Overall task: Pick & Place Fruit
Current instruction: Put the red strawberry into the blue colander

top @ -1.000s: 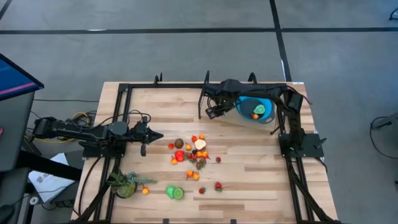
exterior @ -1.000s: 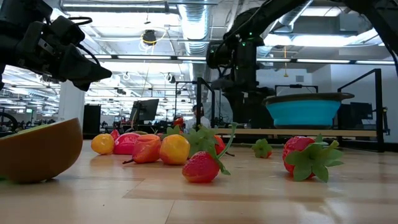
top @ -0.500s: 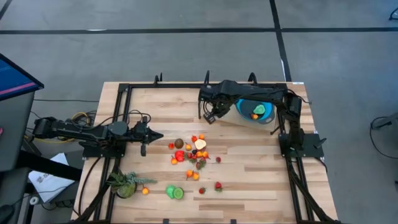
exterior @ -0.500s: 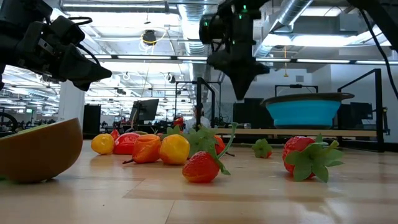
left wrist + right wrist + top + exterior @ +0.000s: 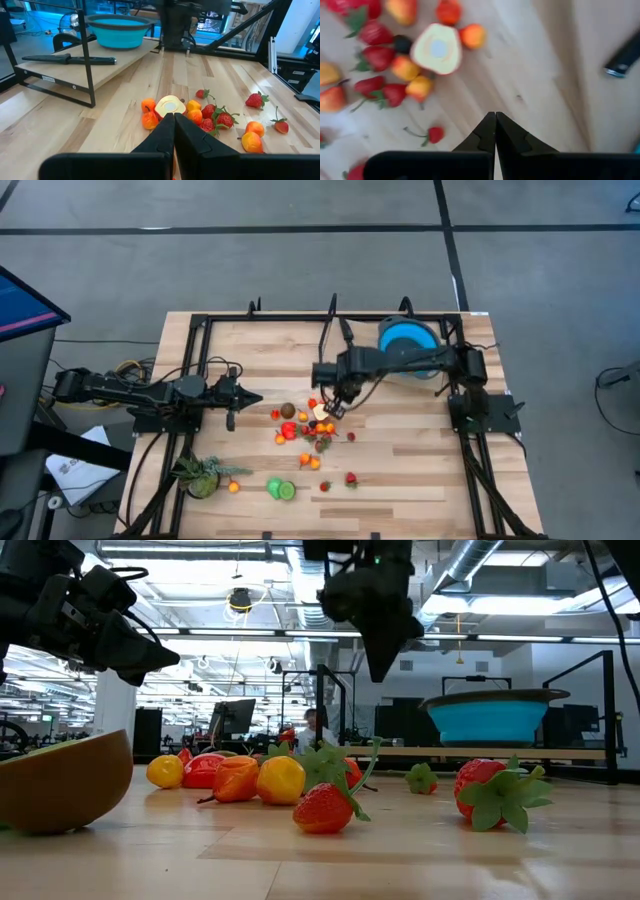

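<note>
Several small toy fruits [image 5: 305, 427], red, orange and yellow, lie in a cluster at mid-table; among them is a pale cut half [image 5: 437, 49]. More fruits lie nearer the near edge [image 5: 282, 489]. The blue bowl [image 5: 407, 337] stands at the far right. My right gripper [image 5: 336, 402] is shut and empty. It points down above the far right side of the cluster, as the right wrist view [image 5: 495, 119] and the low view [image 5: 380, 665] show. My left gripper [image 5: 252, 397] is shut and empty, and hovers left of the cluster, pointing at it [image 5: 174, 119].
A black-handled knife [image 5: 70, 59] lies on the wooden surface near the bowl [image 5: 120, 30]. A spiky green plant [image 5: 203, 475] stands at the near left. Black frame rails [image 5: 200, 340] run along the table's left, far and right sides. Bare wood lies right of the cluster.
My right gripper has swung from beside the blue bowl toward the table's near edge. It now stands over the fruit cluster, pointing down, and the bowl is still partly covered by the arm. The fruits have kept still.
</note>
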`<state>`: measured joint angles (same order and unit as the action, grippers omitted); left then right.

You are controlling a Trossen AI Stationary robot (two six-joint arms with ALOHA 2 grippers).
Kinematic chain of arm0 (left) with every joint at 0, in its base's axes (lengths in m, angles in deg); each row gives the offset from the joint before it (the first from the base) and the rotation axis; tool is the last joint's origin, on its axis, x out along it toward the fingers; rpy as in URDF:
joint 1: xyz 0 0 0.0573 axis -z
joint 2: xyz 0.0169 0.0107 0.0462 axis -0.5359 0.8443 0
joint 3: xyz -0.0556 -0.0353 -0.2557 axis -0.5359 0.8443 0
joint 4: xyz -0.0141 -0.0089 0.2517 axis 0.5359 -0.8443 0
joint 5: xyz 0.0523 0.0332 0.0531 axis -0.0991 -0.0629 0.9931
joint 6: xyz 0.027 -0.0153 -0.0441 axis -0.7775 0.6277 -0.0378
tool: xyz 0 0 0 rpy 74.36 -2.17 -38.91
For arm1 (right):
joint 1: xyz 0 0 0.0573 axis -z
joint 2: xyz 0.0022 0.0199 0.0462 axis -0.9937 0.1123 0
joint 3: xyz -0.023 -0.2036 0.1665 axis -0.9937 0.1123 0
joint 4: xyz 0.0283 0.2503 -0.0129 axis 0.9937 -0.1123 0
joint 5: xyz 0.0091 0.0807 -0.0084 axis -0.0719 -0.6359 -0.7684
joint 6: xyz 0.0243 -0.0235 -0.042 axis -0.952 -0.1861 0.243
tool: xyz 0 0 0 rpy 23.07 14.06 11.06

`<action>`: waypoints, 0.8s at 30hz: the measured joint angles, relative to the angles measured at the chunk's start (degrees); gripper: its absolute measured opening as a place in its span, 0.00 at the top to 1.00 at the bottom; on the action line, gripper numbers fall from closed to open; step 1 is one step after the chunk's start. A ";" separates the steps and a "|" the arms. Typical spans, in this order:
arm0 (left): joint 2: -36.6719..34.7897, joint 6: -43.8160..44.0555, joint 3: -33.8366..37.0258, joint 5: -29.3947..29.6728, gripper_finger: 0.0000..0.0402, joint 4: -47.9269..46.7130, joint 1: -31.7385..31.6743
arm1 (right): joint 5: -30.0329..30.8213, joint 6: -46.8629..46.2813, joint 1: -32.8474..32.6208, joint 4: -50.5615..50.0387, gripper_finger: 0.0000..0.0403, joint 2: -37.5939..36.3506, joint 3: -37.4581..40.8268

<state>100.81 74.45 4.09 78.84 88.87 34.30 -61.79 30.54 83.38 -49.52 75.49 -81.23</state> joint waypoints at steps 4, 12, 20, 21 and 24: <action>0.00 -0.02 0.02 0.00 1.00 0.00 0.00 | 0.09 -0.52 -3.41 1.58 1.00 -0.21 0.00; 0.00 0.00 0.00 0.00 1.00 0.00 0.01 | 3.76 0.30 -7.54 0.90 1.00 -4.25 -0.02; -0.02 0.00 0.00 0.02 1.00 0.10 0.01 | 8.01 2.92 -10.12 1.27 1.00 -8.27 -0.02; -0.02 0.00 0.01 0.01 1.00 0.13 0.02 | 8.15 3.43 -10.48 1.25 1.00 -8.46 0.00; -0.02 0.00 0.00 0.00 1.00 0.13 0.01 | 9.35 3.77 -11.13 1.30 1.00 -8.59 0.01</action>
<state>100.79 74.46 4.09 78.84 89.00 34.31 -52.44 34.31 72.25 -48.22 66.90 -81.22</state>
